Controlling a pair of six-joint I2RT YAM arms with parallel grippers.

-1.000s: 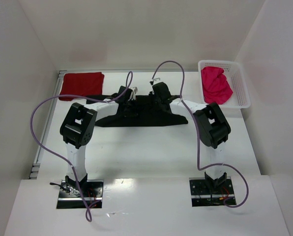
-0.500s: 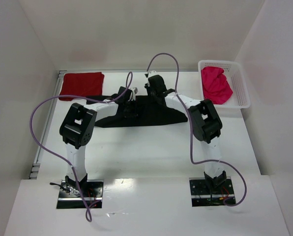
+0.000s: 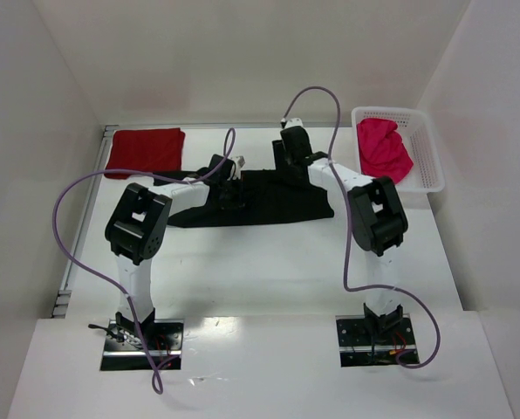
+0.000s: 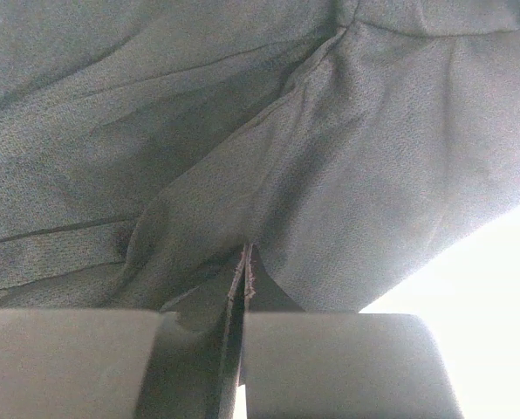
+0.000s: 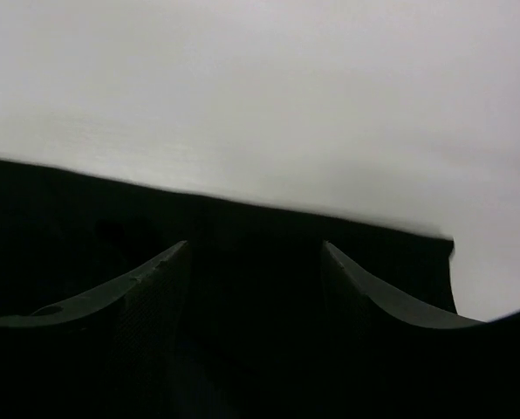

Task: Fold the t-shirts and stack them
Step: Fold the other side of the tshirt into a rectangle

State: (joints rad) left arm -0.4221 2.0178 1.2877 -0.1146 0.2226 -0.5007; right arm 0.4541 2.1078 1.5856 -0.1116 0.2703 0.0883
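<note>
A black t-shirt (image 3: pixel 273 199) lies spread across the middle of the table. My left gripper (image 3: pixel 228 187) rests on its left part. In the left wrist view the left gripper (image 4: pixel 246 251) has its jaws pressed together on a pinch of the black t-shirt (image 4: pixel 347 148). My right gripper (image 3: pixel 288 159) is at the shirt's far edge. Seen from the right wrist, the right gripper (image 5: pixel 256 253) stands open over the black t-shirt (image 5: pixel 68 209), with nothing clamped. A dark red t-shirt (image 3: pixel 145 150) lies folded at the far left. A pink-red t-shirt (image 3: pixel 382 150) is bunched in the basket.
The white mesh basket (image 3: pixel 433 161) stands at the far right by the wall. White walls close in the table on three sides. Purple cables (image 3: pixel 77 227) loop off both arms above the table. A metal rail (image 3: pixel 85 209) runs along the table's left edge.
My right gripper has opened, letting go of the black t-shirt, and shifted right along the shirt's far edge. The shirt's right side now lies flatter and squarer. The left gripper has stayed put.
</note>
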